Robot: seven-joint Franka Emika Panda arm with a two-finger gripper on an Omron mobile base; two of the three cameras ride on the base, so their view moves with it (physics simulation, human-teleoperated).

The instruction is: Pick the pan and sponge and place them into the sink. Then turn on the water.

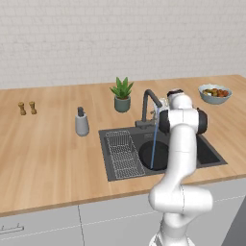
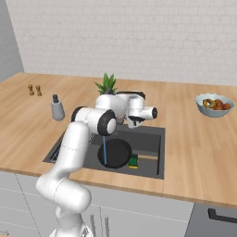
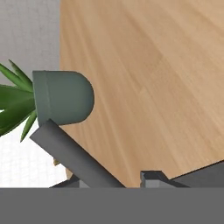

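With pan (image 2: 115, 152) and sponge (image 2: 133, 162) both down in sink (image 2: 155, 134), below pincer (image 2: 134, 121), last step in hand: water. Stream (image 2: 105, 151) falls from spout (image 1: 150, 93) onto pan, so tap looks on. Pincer sits up at faucet, behind basin, plant (image 3: 61, 97) just beyond. Jaws: look open; fingers spread apart at faucet. Judgement: task near done. Next move calls for easing off lever, backing straight up without knocking it shut or clipping plant.
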